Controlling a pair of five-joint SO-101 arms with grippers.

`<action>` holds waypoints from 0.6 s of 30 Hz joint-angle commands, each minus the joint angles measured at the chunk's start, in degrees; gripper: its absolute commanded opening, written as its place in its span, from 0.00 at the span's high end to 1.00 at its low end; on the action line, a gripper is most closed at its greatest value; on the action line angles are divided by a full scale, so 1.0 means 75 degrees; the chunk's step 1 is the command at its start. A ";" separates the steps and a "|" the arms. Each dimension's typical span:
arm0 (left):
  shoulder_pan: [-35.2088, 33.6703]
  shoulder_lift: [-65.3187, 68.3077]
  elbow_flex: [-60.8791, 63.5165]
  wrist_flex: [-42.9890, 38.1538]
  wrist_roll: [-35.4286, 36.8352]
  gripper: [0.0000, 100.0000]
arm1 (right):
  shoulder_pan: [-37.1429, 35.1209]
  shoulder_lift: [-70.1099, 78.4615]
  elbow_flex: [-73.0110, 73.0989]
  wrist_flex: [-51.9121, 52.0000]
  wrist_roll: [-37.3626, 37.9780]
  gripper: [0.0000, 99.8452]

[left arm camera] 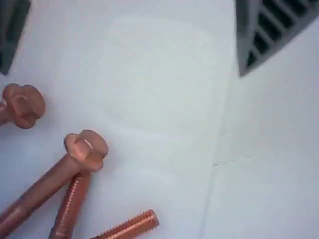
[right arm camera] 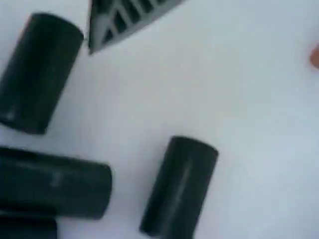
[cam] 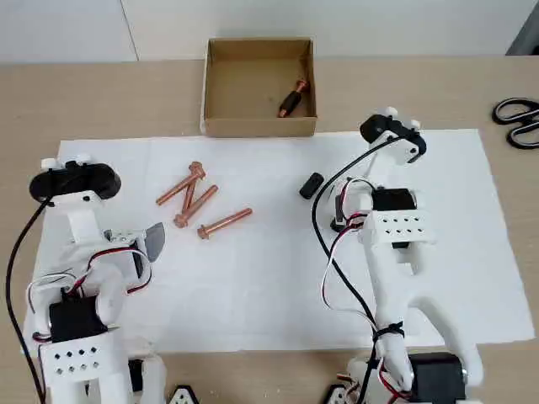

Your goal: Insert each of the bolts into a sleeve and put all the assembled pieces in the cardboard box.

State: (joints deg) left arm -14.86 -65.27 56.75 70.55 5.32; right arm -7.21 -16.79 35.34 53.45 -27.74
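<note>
At the lower left of the high view the left gripper [cam: 145, 242] hangs over the white paper sheet [cam: 253, 295]. Its wrist view shows the jaws spread wide, holding nothing, with bare paper between them.

Just right of it, at left-centre, lie four bolts [cam: 195, 206]. They are copper-coloured, with flanged heads and threaded shanks. Three lie crossed and touching, and the fourth is just beside them.

The cardboard box [cam: 217, 126] sits at top centre. One assembled piece [cam: 292, 99], a copper bolt in a dark sleeve, lies in its right half.

Below the box a short black sleeve [cam: 312, 184] lies on the paper, near the right arm [cam: 396, 223]. The right wrist view shows more smooth black cylinders [right arm camera: 179, 186] lying close together under the right gripper [right arm camera: 129, 17]. Whether that gripper is open or closed cannot be told.

Scissors [cam: 518, 118] rest on the table [cam: 101, 93] at the upper right edge.
</note>
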 commanded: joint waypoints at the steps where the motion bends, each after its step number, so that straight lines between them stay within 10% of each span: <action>1: 0.0012 -0.0059 -0.0041 0.0023 -0.0023 0.72 | -0.0018 -0.0287 0.0082 -0.0463 -0.0082 0.81; 10: 0.0023 -0.0059 -0.0041 0.0023 -0.0023 0.72 | -0.0029 0.0217 -0.0246 -0.0522 -0.0082 0.95; 18: 0.0023 -0.0059 -0.0041 0.0035 -0.0023 0.72 | -0.0006 0.0451 -0.1219 0.0240 -0.0059 0.84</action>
State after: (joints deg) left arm -14.86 -65.27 56.75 70.55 5.32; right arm -7.21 -13.36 31.47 51.87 -27.74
